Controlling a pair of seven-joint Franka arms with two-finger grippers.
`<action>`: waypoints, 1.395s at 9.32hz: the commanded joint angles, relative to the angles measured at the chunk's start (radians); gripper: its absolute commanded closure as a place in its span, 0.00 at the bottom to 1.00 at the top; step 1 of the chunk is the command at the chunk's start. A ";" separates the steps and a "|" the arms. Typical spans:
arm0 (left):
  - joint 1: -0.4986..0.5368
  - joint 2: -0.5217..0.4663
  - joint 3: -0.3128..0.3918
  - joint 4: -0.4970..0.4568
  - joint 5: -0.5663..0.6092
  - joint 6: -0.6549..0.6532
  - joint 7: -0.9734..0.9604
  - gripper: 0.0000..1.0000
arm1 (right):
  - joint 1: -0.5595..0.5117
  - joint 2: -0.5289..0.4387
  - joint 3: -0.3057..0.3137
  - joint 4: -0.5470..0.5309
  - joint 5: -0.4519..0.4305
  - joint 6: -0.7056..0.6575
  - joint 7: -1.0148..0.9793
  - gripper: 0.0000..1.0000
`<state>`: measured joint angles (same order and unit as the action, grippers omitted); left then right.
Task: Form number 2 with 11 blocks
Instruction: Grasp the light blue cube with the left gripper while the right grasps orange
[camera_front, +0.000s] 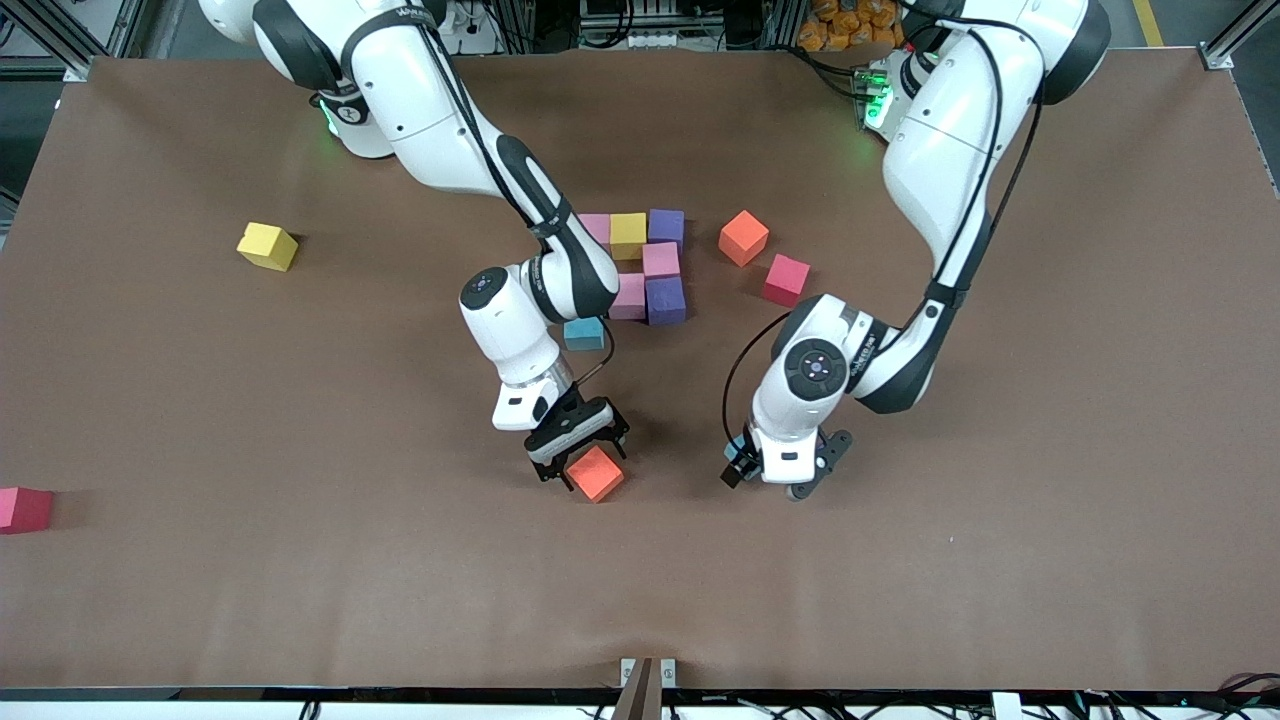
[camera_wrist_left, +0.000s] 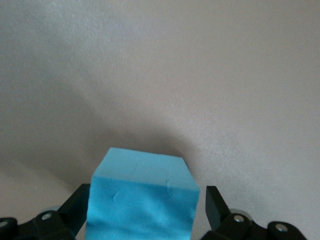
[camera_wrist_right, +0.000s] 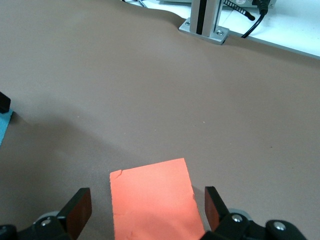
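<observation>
Orange blocks (camera_front: 595, 473): 2 | light pink: 3 | purple: 2 | yellow: 2

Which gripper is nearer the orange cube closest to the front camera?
Right. The right gripper is down at that orange cube, open fingers flanking it. The left gripper is off toward the left arm's end, open fingers flanking a light blue cube.
</observation>
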<state>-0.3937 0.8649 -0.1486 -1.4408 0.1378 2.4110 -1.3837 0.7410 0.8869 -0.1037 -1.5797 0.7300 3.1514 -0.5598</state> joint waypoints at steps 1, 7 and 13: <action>-0.016 0.011 0.015 0.019 0.034 -0.001 0.000 0.35 | 0.014 0.035 -0.010 0.040 0.031 0.009 -0.023 0.00; -0.004 0.002 0.015 0.014 0.046 -0.010 -0.003 1.00 | 0.011 0.044 -0.010 0.055 0.029 0.007 -0.023 0.36; 0.003 -0.004 0.015 0.014 0.037 -0.010 -0.003 1.00 | -0.008 -0.003 -0.045 0.026 0.023 0.006 -0.022 0.95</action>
<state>-0.3901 0.8676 -0.1377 -1.4326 0.1657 2.4097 -1.3820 0.7425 0.9057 -0.1354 -1.5486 0.7300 3.1557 -0.5621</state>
